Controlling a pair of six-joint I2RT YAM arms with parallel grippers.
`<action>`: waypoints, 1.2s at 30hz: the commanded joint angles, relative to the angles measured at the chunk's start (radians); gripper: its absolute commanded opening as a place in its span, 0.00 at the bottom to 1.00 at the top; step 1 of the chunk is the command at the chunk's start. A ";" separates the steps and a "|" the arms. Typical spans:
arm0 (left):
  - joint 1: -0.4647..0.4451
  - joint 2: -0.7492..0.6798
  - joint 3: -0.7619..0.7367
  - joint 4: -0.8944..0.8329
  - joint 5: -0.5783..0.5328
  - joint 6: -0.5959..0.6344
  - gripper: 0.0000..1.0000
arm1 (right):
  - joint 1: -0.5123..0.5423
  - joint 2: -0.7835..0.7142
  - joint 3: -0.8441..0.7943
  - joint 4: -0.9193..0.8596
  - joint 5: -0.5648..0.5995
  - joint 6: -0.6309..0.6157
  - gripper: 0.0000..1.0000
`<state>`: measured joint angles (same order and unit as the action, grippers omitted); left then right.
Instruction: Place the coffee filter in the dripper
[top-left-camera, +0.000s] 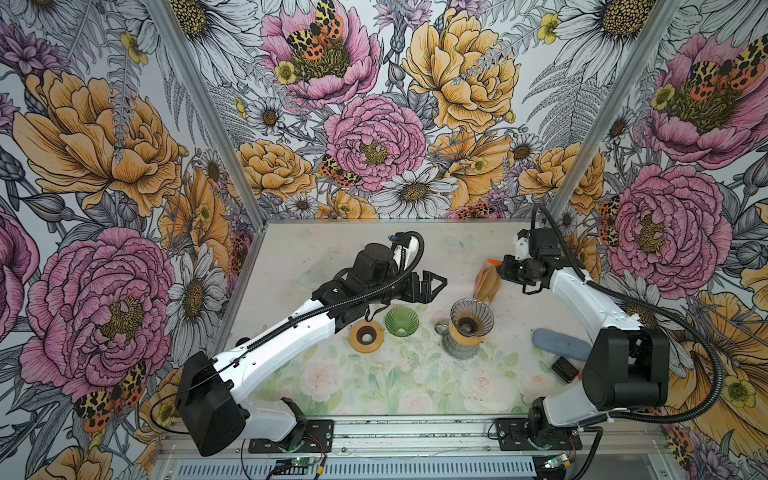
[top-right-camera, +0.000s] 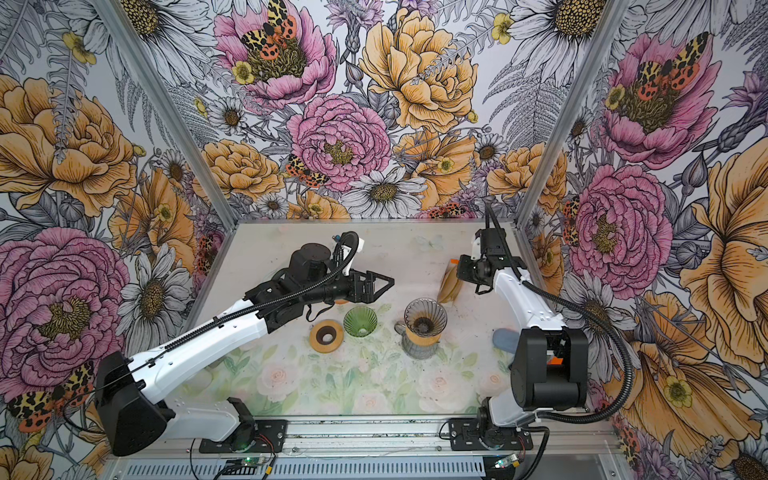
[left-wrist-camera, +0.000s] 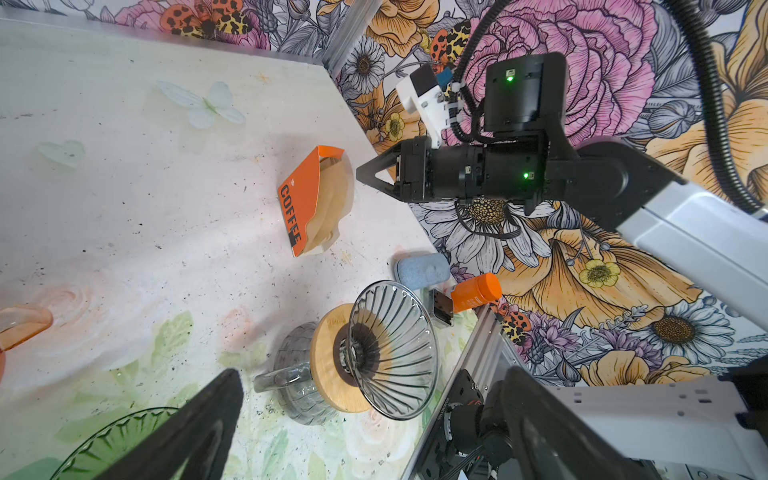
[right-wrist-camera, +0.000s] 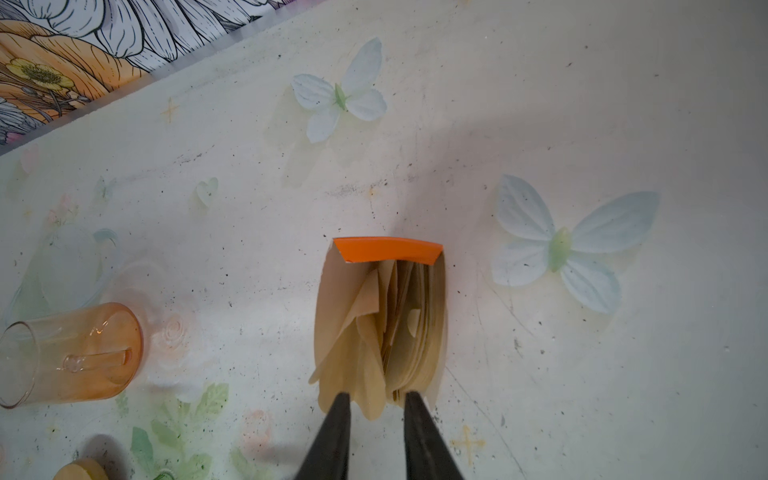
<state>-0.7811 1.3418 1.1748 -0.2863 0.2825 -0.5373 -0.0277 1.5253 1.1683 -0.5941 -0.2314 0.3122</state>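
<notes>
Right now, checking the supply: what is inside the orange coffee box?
Tan paper filters stand packed inside the orange box, the outer ones loose and curled. The right gripper hides their near edge; their count and the box's floor cannot be seen.

A wooden ring (top-left-camera: 365, 348) lies just beside a green glass cone (top-left-camera: 401, 321).

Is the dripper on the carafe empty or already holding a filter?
Empty: the dripper shows bare ribbed glass inside, no paper. The filters sit in the orange box.
</notes>
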 joint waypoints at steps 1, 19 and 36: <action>0.003 0.010 0.006 0.031 0.000 -0.013 0.99 | -0.006 0.014 0.015 0.045 0.001 -0.007 0.25; -0.016 0.028 0.048 0.012 -0.013 -0.015 0.99 | 0.003 0.101 0.025 0.095 -0.052 0.006 0.11; -0.024 0.025 0.044 0.013 -0.017 -0.007 0.99 | 0.008 0.024 0.028 0.076 -0.047 0.016 0.00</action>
<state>-0.7994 1.3651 1.1961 -0.2874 0.2798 -0.5442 -0.0250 1.6032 1.1683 -0.5297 -0.2703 0.3210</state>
